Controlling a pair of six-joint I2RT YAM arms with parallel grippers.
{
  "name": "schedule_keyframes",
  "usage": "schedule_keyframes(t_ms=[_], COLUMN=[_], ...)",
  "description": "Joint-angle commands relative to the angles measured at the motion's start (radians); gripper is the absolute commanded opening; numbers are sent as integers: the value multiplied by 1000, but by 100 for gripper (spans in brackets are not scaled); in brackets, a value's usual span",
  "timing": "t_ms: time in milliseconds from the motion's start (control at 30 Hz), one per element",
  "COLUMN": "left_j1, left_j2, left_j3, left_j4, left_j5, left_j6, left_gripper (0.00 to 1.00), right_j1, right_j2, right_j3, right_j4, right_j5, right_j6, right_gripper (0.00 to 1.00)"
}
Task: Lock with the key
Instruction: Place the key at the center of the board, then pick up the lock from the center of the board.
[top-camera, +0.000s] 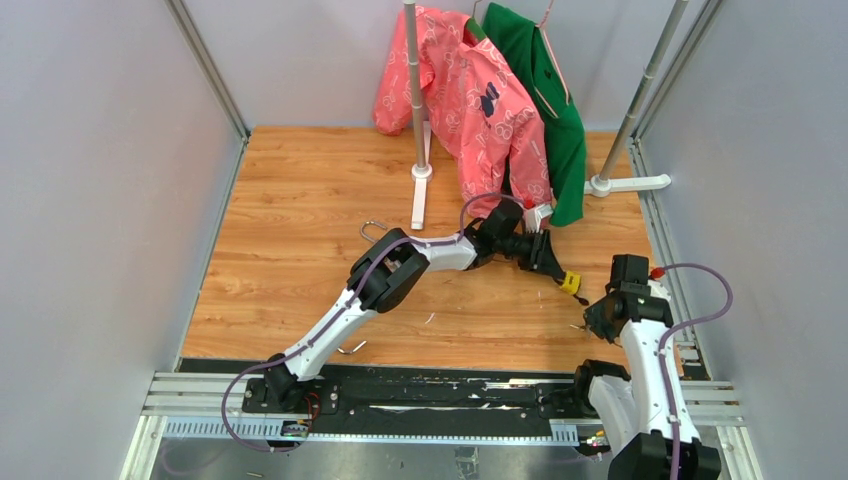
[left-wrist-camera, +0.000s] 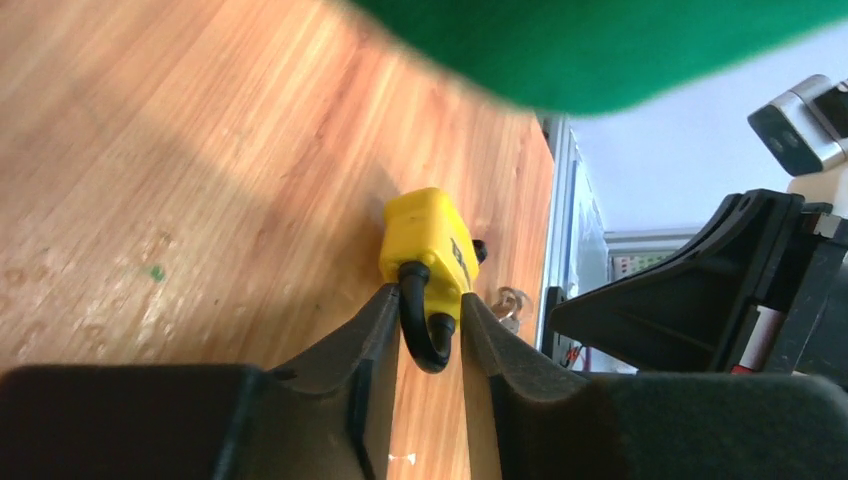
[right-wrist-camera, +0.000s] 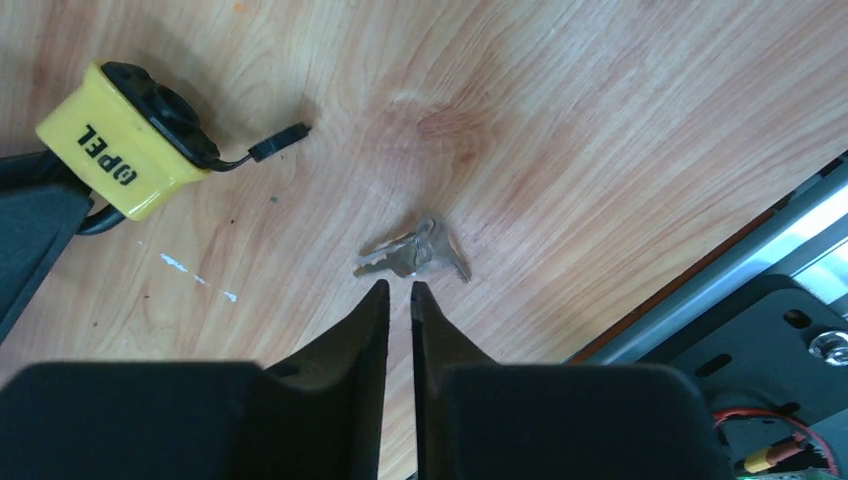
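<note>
Your L end effector (left-wrist-camera: 428, 300) is partly open around the black shackle (left-wrist-camera: 430, 362) of the yellow padlock (left-wrist-camera: 425, 235), which lies on the worktop (right-wrist-camera: 600, 120) at approx 3 o'clock from centre. R end effector (right-wrist-camera: 400, 288) is a slit apart, holding nothing. The keys (right-wrist-camera: 415, 255) lie just past its tips, w/ the padlock at their 10 o'clock.

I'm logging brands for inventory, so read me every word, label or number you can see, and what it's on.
"OPEL": black letters on the side of the yellow padlock.
Prints on the pink garment: too small to read.
Nothing else is legible.
</note>
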Motion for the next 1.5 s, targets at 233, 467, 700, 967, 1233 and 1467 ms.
schedule_keyframes(t_ms=[233, 467, 700, 967, 1233, 1467], left_j1=[-8, -7, -8, 25, 300, 528], left_j2=[-97, -305, -662, -1040, -1146, -1032], left_j3=[-160, -336, -599, -779, -802, -721], left_j4=[4, -139, -399, -784, -982, -1042], left_j5=[-68, -170, -317, -696, -840, -899], left_j6=[80, 267, 437, 514, 442, 387], left_gripper=[74, 100, 100, 100, 100, 100], right_j1=[-13, -4, 170, 854, 1108, 1116], right_j2=[2, -31, -75, 104, 565, 775], right_j3=[71, 225, 284, 310, 556, 688], right_j4=[-17, -49, -16, 83, 232, 343], right_j5=[31, -76, -104, 226, 271, 132], right_j6=[-25, -81, -111, -42, -196, -307], right_gripper=[64, 69, 69, 70, 72, 70])
